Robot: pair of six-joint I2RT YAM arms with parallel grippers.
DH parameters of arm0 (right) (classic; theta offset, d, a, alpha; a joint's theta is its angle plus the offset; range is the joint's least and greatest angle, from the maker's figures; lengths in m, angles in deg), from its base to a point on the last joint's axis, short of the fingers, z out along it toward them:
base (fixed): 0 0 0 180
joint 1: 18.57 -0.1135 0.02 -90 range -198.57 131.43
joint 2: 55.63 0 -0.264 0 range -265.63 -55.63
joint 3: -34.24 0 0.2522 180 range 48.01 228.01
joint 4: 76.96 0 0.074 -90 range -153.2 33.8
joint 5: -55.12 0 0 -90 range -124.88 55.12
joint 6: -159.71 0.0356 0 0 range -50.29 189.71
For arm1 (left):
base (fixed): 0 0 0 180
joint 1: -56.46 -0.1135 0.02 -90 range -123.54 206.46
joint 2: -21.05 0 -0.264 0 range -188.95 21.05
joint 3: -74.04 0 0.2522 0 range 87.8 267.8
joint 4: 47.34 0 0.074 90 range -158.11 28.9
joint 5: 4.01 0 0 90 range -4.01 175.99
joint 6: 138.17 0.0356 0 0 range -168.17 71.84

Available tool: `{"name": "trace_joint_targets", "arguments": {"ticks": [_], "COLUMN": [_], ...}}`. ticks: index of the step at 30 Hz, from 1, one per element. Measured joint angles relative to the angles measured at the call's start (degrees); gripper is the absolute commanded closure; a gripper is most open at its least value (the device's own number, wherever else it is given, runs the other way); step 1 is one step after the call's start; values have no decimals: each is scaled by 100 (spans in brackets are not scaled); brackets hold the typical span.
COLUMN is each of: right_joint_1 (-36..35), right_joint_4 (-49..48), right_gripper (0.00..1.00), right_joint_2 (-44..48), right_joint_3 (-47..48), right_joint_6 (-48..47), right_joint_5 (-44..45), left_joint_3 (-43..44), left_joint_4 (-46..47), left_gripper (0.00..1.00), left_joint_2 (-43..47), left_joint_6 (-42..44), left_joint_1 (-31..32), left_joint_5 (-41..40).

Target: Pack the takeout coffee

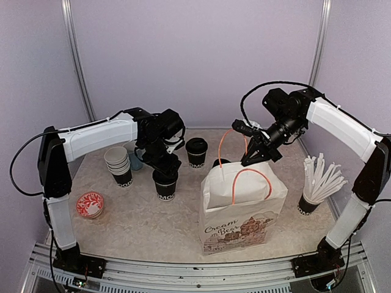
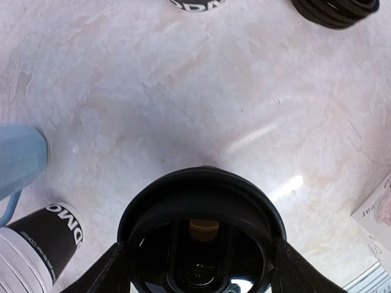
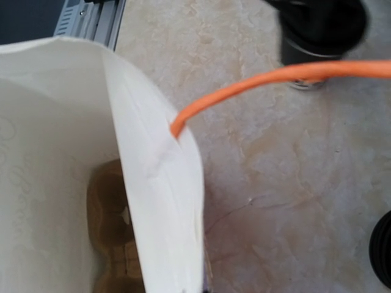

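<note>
Near lidded cup [image 1: 165,183] is straddled by the left gripper [image 1: 162,162]; clamped or not cannot be told. Top edge of the paper bag [image 1: 241,213] is pinched by the right gripper [image 1: 252,156]; far lidded cup [image 1: 197,152] is seen left of it.

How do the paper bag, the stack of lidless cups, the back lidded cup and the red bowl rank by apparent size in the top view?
1. paper bag, clearly largest.
2. stack of lidless cups.
3. back lidded cup and red bowl look about alike; the cup stands farther from the camera, so unranked.
</note>
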Motion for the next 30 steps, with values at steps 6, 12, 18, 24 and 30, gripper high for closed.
{"name": "trace_joint_targets", "arguments": {"ticks": [6, 12, 18, 24, 30], "right_joint_1": [-33, -133, -151, -201, -269], "right_joint_4": [-13, -22, -22, -24, -42], "right_gripper": [100, 100, 100, 100, 100], "right_joint_2": [-28, -83, -83, -83, -83], "right_joint_3": [0, 0, 0, 0, -11], "right_joint_6": [7, 33, 85, 151, 195], "right_joint_5": [-2, 0, 4, 4, 7], "left_joint_3": [-660, -981, -1106, -1224, -1456], "left_joint_4": [-205, -339, -446, -553, -577], "left_gripper": [26, 23, 21, 15, 14], "left_joint_2": [581, 778, 925, 1176, 1484], "left_joint_6": [-164, -284, -391, -505, -590], "left_joint_1": [396, 625, 785, 938, 977], "left_joint_5": [13, 59, 44, 42, 48]}}
